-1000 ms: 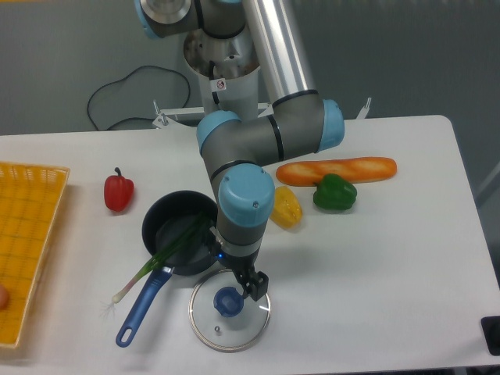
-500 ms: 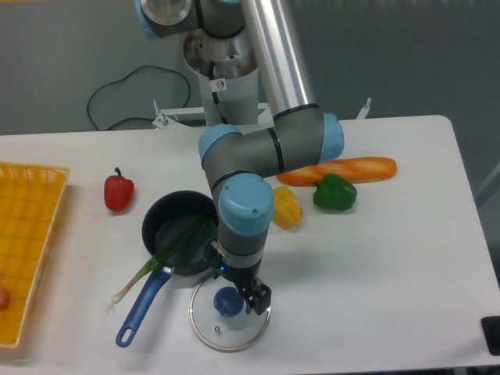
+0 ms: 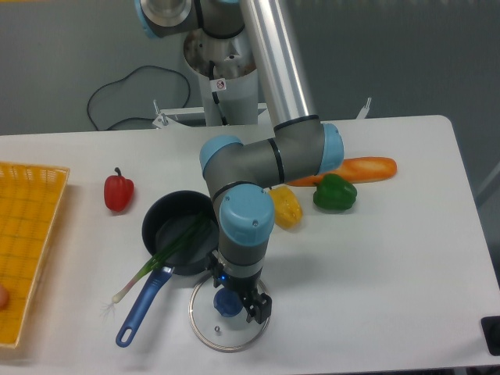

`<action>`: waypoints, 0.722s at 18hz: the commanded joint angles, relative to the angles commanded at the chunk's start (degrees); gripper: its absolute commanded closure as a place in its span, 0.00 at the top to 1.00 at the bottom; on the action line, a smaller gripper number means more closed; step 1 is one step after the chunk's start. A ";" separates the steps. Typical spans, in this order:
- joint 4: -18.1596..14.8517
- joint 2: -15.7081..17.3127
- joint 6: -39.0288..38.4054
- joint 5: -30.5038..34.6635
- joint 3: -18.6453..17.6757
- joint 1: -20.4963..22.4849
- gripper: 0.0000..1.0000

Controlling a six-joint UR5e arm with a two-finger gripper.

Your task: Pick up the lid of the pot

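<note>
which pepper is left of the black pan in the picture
The red pepper; the yellow pepper and green pepper are both right of the pan.

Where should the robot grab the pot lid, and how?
Best by the round blue knob on the lid, from above. The knob seems to stick up while the lid lies flat, so its rim is probably harder to pinch.

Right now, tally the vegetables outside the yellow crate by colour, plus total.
Red: 1, bell pepper
Yellow: 1, yellow pepper
Green: 2, green pepper and spring onion
Total: 4
</note>
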 joint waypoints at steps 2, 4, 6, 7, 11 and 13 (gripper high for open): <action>-0.09 -0.17 0.00 0.09 -0.09 -0.09 1.00; -0.09 -0.35 0.00 0.52 -0.52 -0.17 1.00; -0.09 -0.44 0.00 1.58 -0.62 -0.96 1.00; -0.09 -0.53 0.00 1.84 -0.62 -1.05 1.00; -0.09 -1.05 0.00 3.51 -0.53 -1.23 1.00; -0.09 -1.14 0.00 3.69 -0.61 -1.32 1.00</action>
